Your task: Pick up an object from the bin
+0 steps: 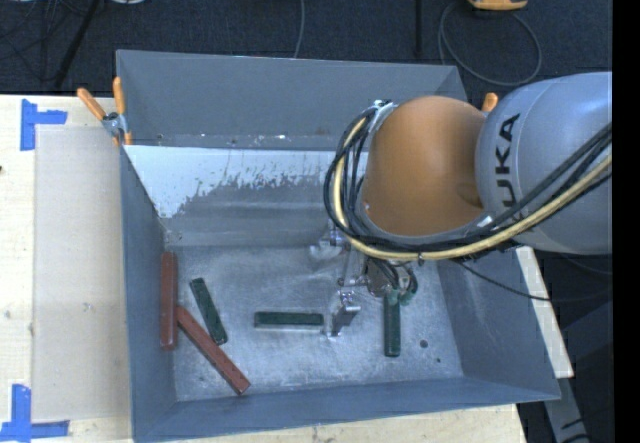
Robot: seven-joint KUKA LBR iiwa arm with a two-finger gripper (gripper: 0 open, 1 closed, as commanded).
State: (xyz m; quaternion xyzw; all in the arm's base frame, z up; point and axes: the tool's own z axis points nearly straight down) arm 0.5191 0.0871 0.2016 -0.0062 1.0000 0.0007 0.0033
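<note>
The gripper (343, 316) hangs low mid-bin (290, 101) — open or closed, I cannot tell. A dark green stick (288, 320) lies flat just beside it: probably light, stiff, smooth — best pinched across its narrow width, mid-length.

The tool (343, 316) sits low in the grey metal bin (250, 181), a dark green flat bar (288, 320) just left, a dark green stick (392, 329) just right.
</note>
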